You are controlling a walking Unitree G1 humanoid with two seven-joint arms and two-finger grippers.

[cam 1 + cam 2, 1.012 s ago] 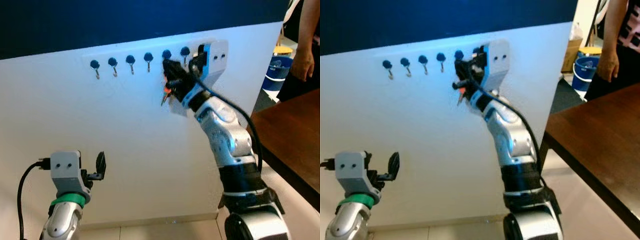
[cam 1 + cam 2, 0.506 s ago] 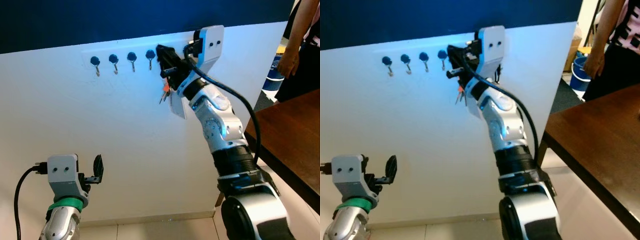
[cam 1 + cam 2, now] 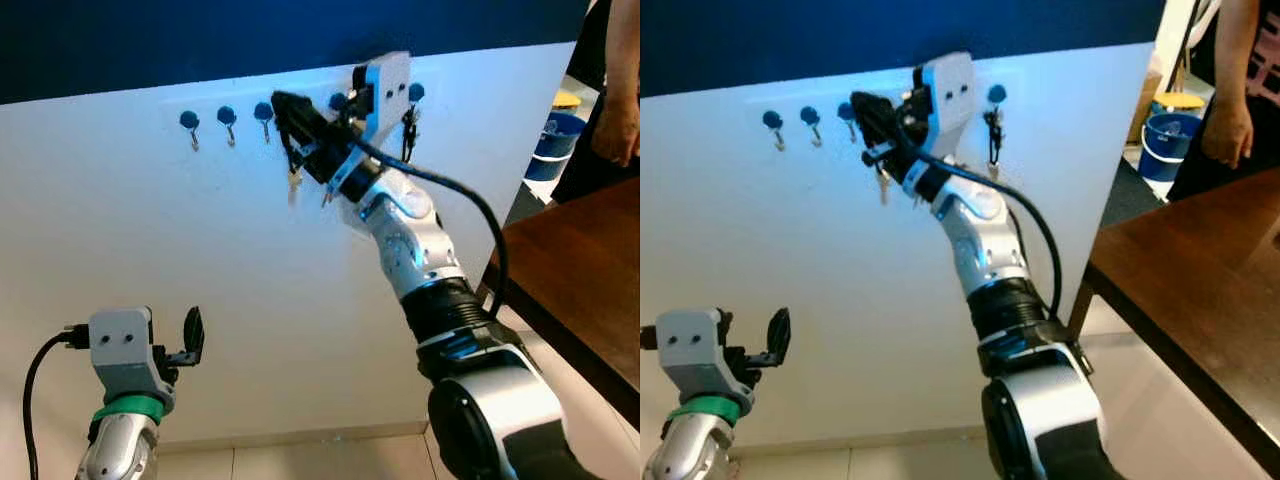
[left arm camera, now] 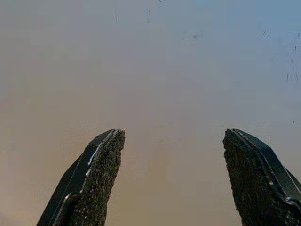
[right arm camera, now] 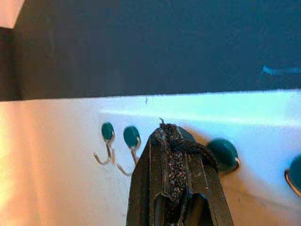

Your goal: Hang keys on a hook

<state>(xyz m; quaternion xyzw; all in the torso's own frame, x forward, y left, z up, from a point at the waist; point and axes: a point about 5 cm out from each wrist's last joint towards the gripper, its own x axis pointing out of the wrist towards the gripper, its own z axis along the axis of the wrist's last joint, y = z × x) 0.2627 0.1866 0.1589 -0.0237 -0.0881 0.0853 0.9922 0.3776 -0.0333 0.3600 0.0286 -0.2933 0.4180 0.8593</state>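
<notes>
A row of blue-headed hooks [image 3: 227, 117] runs along the top of the white wall [image 3: 250, 300]. My right gripper [image 3: 284, 106] is raised to that row, its tips just right of the third hook [image 3: 263, 110] from the left. It is shut on the black loop of the keys [image 3: 294, 181], which dangle below the fingers against the wall. In the right wrist view the shut fingers [image 5: 176, 169] pinch the black cord, with two hooks [image 5: 131, 137] on one side and two [image 5: 223, 154] on the other. My left gripper [image 3: 191, 335] hangs low, open and holding nothing [image 4: 171, 174].
A dark bunch of keys [image 3: 408, 130] hangs from the rightmost hook [image 3: 415, 93]. A brown table [image 3: 585, 270] stands at the right. Beyond it are a person [image 3: 620, 90] and a blue bucket [image 3: 556, 142]. Dark blue wall [image 3: 200, 40] sits above the white panel.
My right gripper has carried the keys leftward along the hook row, from around the fifth hook to just right of the third. The left arm has stayed low.
</notes>
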